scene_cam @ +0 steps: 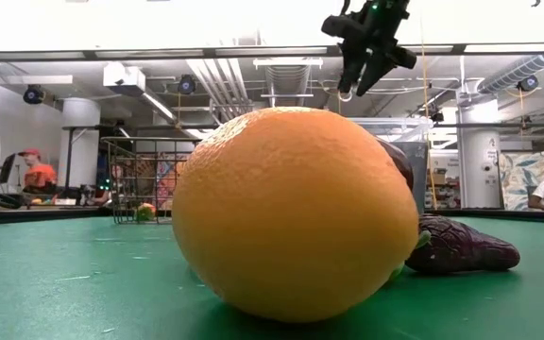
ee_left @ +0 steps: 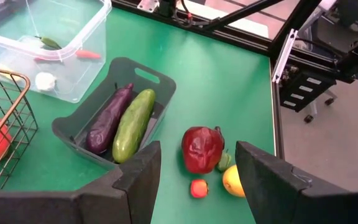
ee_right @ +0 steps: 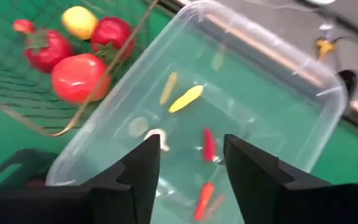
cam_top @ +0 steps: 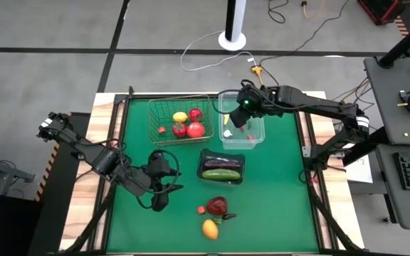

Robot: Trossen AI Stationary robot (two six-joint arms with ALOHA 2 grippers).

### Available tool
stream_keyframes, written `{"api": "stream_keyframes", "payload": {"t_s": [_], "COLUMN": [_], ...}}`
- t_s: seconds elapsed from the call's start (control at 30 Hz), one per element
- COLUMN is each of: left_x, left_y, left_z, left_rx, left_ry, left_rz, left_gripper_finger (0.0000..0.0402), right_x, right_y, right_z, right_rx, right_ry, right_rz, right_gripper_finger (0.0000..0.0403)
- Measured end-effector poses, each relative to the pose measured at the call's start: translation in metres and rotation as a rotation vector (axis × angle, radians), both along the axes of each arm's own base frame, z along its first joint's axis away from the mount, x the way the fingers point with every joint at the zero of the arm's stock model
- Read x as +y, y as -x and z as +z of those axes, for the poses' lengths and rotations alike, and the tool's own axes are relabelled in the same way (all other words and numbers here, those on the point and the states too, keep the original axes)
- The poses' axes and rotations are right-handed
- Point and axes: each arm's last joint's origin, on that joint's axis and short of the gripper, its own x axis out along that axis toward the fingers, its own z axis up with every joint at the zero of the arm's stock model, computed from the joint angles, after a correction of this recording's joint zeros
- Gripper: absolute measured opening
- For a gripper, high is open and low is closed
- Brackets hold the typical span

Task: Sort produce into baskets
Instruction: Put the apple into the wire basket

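Observation:
The wire basket (cam_top: 180,121) holds a yellow lemon (ee_right: 79,21) and red round fruits (ee_right: 76,76). The clear tub (cam_top: 242,122) holds small chilies (ee_right: 185,98) and a white garlic (ee_right: 157,137). My right gripper (ee_right: 191,144) hangs open above the tub with nothing between its fingers. The dark tray (ee_left: 79,134) holds a purple eggplant (ee_left: 107,118) and a green cucumber (ee_left: 132,124). A dark-red fruit (ee_left: 202,149), a tiny red one (ee_left: 198,188) and an orange one (cam_top: 210,228) lie on the mat near the front. My left gripper (cam_top: 161,195) hovers open, left of them.
The green mat (cam_top: 276,199) is bare on the right and at the near left. In the low view the orange fruit (scene_cam: 296,212) fills the foreground, with the right gripper (scene_cam: 366,66) high behind it. People sit in the room beyond the table.

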Motion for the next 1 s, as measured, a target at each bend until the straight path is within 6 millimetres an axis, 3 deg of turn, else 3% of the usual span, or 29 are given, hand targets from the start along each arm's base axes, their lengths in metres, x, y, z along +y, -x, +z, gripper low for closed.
{"api": "stream_keyframes", "payload": {"t_s": [0.2, 0.4, 0.77, 1.0], "left_x": [-0.002, -0.017, -0.041, -0.056], "left_y": [-0.004, -0.028, -0.067, -0.088], "left_z": [-0.001, -0.007, -0.056, -0.087], "left_rx": [-0.010, -0.099, -0.027, 0.007], "left_ry": [-0.061, -0.095, -0.153, -0.111], "left_rz": [-0.047, -0.098, -0.115, -0.109], "left_gripper_finger": [0.0190, 0.0190, 0.0194, 0.0254], "right_x": [0.017, 0.054, 0.124, 0.150], "right_y": [0.001, 0.008, 0.014, 0.009], "right_z": [0.014, 0.031, 0.037, 0.027], "right_rx": [-0.087, -0.169, -0.224, -0.203], "right_ry": [-0.089, -0.117, -0.131, -0.119], "right_rz": [0.083, 0.155, 0.249, 0.262], "right_gripper_finger": [0.0190, 0.0197, 0.0219, 0.0263]}}
